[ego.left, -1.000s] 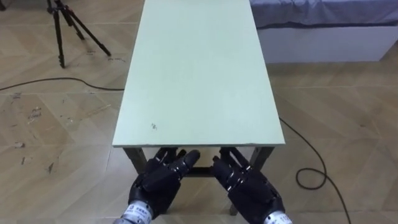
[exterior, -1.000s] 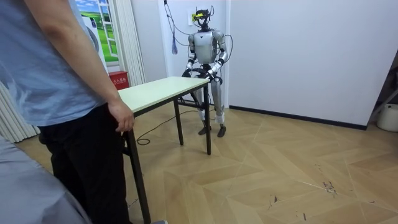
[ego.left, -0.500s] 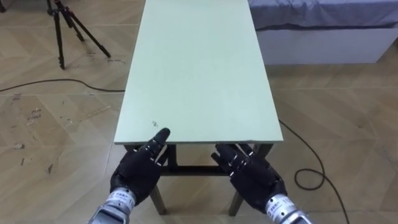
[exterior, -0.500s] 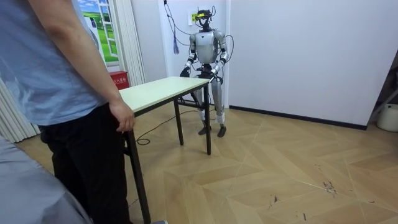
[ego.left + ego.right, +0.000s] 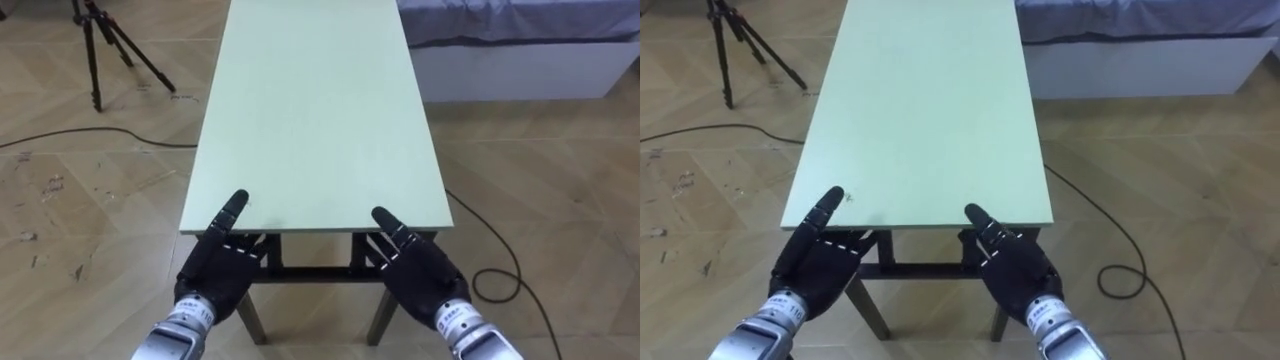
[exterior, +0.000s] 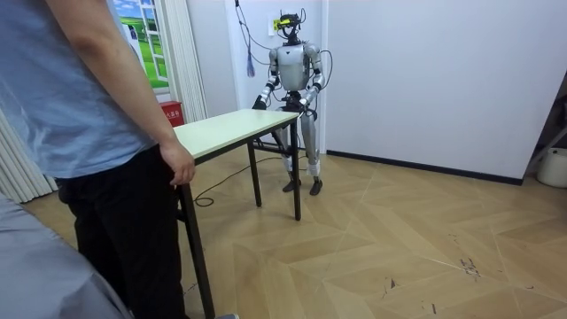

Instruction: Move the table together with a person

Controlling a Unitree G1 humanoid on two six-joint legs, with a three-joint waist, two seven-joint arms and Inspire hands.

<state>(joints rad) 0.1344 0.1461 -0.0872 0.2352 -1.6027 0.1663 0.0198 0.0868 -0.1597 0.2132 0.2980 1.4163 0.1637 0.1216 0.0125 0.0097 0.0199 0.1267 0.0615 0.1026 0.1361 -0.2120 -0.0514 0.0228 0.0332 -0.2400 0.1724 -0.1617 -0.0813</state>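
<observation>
Pale green and long, the counter (image 5: 315, 110) reaches away from the robot, all its dark legs on the wooden floor. The robot stands upright at one short end, close to the white wall. The left hand (image 5: 215, 270) is at the near edge, on the left side. Its thumb lies straight on the top and the rest goes under the edge, so I cannot tell whether it grips. The right hand (image 5: 420, 275) is placed the same way near the right corner, and its hold also cannot be told. At the other short end a person (image 6: 89, 133) stands with one hand down by the counter's corner. A tripod (image 5: 105, 45) stands left of the counter, a bed (image 5: 520, 40) right of it, and a cable (image 5: 500, 270) curls on the floor.
</observation>
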